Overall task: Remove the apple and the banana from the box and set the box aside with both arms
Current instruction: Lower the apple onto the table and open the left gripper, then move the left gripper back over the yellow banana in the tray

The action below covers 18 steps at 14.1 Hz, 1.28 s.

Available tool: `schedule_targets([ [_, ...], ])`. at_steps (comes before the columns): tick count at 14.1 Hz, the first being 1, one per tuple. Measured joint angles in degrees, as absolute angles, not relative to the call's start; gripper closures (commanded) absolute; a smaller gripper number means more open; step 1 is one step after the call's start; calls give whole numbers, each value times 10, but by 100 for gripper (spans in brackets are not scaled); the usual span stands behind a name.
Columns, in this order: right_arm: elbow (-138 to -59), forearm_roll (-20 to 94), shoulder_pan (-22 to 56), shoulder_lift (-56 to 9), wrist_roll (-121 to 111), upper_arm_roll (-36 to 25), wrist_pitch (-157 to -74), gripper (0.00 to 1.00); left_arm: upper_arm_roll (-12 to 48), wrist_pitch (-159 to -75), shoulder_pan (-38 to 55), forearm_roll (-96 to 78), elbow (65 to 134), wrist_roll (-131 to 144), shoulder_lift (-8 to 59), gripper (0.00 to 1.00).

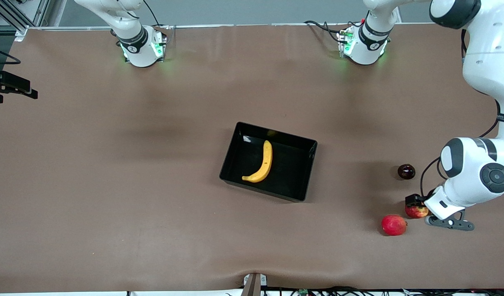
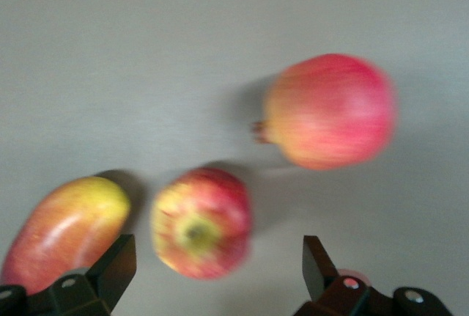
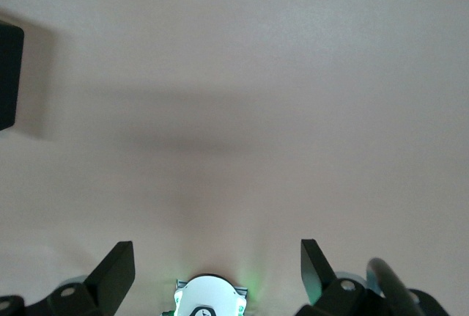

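The black box (image 1: 305, 170) sits at mid-table with the yellow banana (image 1: 262, 163) lying inside it. The small red apple with yellow streaks (image 1: 416, 212) rests on the table toward the left arm's end. My left gripper (image 1: 419, 204) is low over it and open. In the left wrist view the apple (image 2: 201, 232) lies between the open fingers (image 2: 117, 265), nearer to one of them, and the gripper (image 2: 218, 251) touches nothing. My right gripper (image 3: 218, 254) is open and empty, high over the table by its own base (image 3: 211, 298); its fingers show at the left edge of the front view.
A plain pinkish-red round fruit (image 1: 393, 225) (image 2: 330, 111) lies beside the apple, nearer the front camera. A red-yellow mango (image 2: 66, 232) lies on the apple's other flank and is hidden in the front view (image 1: 406, 171). A black edge (image 3: 9, 74) shows in the right wrist view.
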State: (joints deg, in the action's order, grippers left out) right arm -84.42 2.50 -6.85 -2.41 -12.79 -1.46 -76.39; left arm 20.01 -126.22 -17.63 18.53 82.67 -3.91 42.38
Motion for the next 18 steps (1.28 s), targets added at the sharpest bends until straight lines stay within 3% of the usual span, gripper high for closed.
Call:
schedule_targets([
  [5, -844, 25, -69, -24, -128, -15, -764, 0, 308, -1155, -158, 177, 826, 18, 355, 0],
  [10, -844, 25, -69, -24, -128, -15, -764, 0, 398, -1111, -142, 169, 838, 148, 349, 0],
  [18, -844, 25, -69, -24, -128, -15, -764, 0, 399, -1155, 43, 246, 849, 354, 408, 0],
])
